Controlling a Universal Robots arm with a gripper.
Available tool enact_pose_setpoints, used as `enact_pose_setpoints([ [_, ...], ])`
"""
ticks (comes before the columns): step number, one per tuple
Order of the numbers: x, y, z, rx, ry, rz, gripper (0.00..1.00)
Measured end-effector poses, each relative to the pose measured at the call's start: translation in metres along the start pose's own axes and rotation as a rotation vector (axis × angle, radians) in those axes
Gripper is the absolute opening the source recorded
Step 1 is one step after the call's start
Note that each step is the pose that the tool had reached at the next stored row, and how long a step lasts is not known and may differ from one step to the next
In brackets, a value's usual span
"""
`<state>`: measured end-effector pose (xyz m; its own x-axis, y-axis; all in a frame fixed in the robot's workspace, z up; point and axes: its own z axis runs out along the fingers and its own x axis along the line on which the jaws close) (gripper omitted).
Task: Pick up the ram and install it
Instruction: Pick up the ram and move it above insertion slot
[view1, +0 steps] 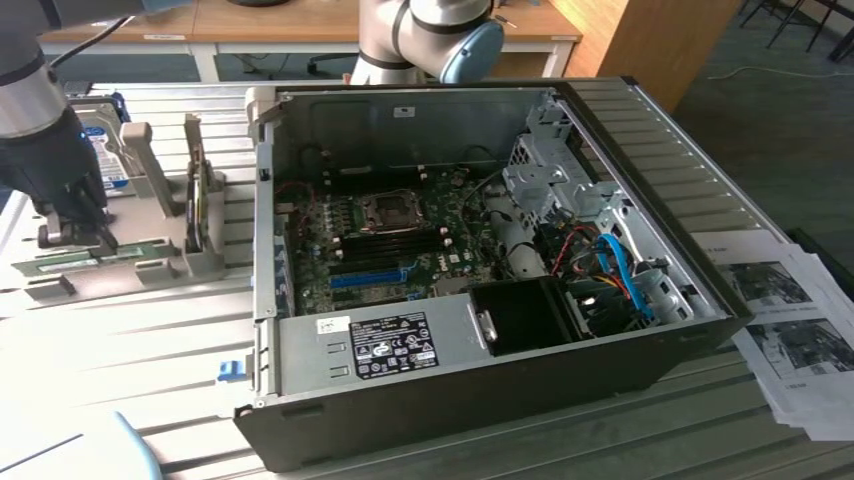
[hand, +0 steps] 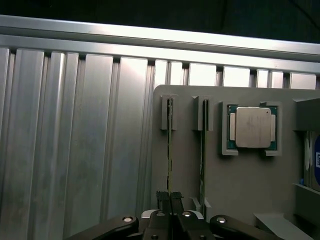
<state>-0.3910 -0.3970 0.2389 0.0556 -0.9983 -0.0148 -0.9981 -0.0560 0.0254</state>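
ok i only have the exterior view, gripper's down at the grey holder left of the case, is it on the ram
Observer: Yes. In the wrist view the gripper is shut on the thin edge of the ram, which stands on edge in a slot of the holder.
Operator: any other stick in there
Observer: A second stick stands in the slot beside it, with the gripper clear of it.
Operator: anything else on that holder
Observer: A processor lies flat in its own recess, apart from both sticks.
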Motion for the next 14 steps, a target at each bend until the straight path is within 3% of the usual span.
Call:
enact_pose_setpoints([
  [14,0.000,-0.0008,-0.0274,-0.0020,-0.0001,0.001,0.11],
])
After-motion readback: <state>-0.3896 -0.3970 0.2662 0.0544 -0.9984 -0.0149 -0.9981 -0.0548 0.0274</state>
